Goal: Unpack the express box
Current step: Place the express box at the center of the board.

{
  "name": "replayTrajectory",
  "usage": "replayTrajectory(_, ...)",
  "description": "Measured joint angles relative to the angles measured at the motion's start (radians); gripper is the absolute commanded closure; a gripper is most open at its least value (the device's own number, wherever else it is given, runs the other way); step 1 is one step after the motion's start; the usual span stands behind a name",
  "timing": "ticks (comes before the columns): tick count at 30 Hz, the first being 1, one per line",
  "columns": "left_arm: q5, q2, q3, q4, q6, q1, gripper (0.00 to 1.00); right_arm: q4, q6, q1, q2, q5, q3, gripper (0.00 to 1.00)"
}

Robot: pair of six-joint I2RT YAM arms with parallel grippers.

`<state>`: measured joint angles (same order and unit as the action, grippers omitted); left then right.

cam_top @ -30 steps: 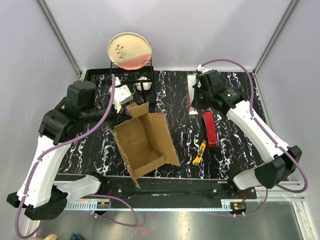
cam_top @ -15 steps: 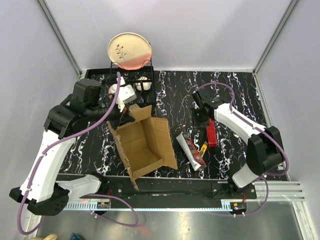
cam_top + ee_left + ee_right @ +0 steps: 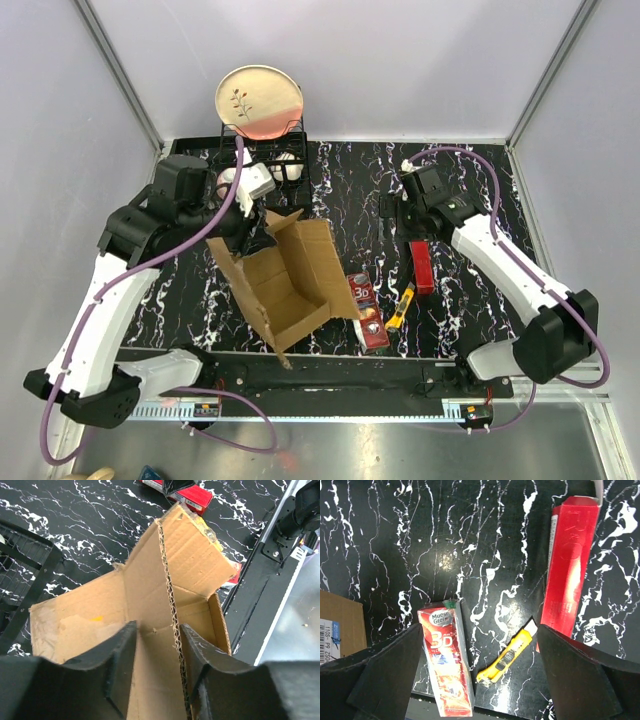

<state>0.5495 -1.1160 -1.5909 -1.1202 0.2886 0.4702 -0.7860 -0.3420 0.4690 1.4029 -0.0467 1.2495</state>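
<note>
The express box [image 3: 285, 285], open brown cardboard, lies left of centre with its flaps spread. My left gripper [image 3: 258, 213] is at its back flap. In the left wrist view the jaws [image 3: 157, 630] stand a little apart astride the flap's corrugated edge [image 3: 167, 580], which rests against the right finger. A red toothpaste pack [image 3: 366, 312] lies right of the box near the front edge. My right gripper [image 3: 410, 220] hangs wide open and holds nothing. Below it [image 3: 480, 635] are the pack [image 3: 447, 660] and a yellow cutter [image 3: 510, 657].
A long red carton [image 3: 421, 266] lies by the yellow cutter [image 3: 400, 306], right of centre. A black wire rack [image 3: 262, 150] with a plate [image 3: 260, 100] stands at the back left, close behind my left gripper. The metal rail [image 3: 330, 375] runs along the front edge.
My right gripper let go of the toothpaste pack, opened wide and drew back; the pack now lies by the box's right side. My left jaws loosened on the flap.
</note>
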Motion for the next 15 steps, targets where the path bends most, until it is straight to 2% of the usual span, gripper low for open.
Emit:
replayTrajectory(1,0.006,-0.007,0.005,0.003,-0.009,-0.006,0.47,-0.005,-0.003,0.000,-0.006,-0.014,0.003,0.00)
replayTrajectory(6,0.116,-0.072,0.008,0.023,-0.077,-0.076,0.45,-0.042,-0.015,0.000,-0.017,-0.055,0.005,0.00)
replayTrajectory(8,0.185,-0.099,0.010,0.035,-0.099,-0.121,0.33,-0.053,-0.017,0.000,-0.026,-0.061,0.005,0.00)
replayTrajectory(10,0.237,-0.111,0.024,0.048,-0.107,-0.162,0.26,-0.058,-0.018,0.000,-0.045,-0.068,0.005,0.00)
replayTrajectory(15,0.269,-0.104,0.063,0.056,-0.082,-0.241,0.25,-0.058,-0.018,0.000,-0.100,-0.069,0.005,0.00)
